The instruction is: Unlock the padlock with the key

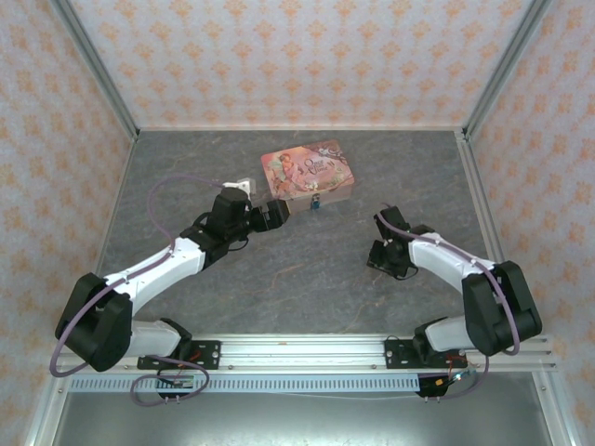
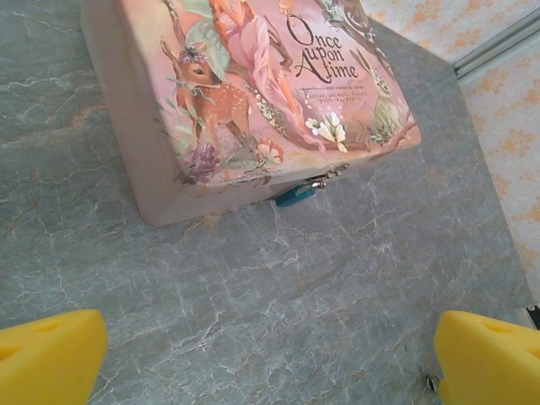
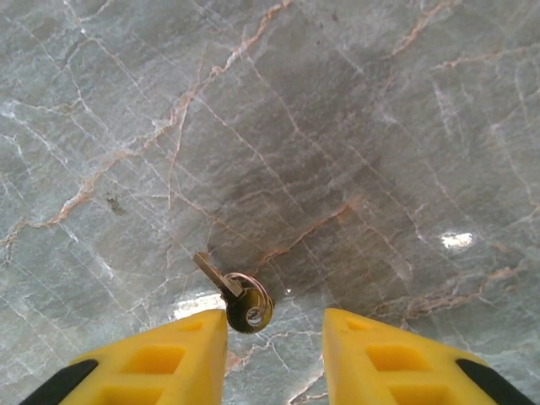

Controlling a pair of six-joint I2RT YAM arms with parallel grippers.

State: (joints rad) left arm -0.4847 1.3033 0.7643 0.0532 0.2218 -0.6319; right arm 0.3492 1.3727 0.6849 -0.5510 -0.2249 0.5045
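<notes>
padlock (image 2: 295, 196), tiny, blue, hangs on pink tin (image 2: 236, 84); left and right jaws apart.

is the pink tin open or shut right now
Shut. In the left wrist view the pink tin has its lid flush on the base, and the blue padlock hangs at the front clasp.

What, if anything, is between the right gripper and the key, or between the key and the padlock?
Nothing visible. The key lies on bare table at the fingertips of the right gripper, whose jaws are apart. The stretch from there to the padlock, hanging on the front of the tin, is bare too.
</notes>
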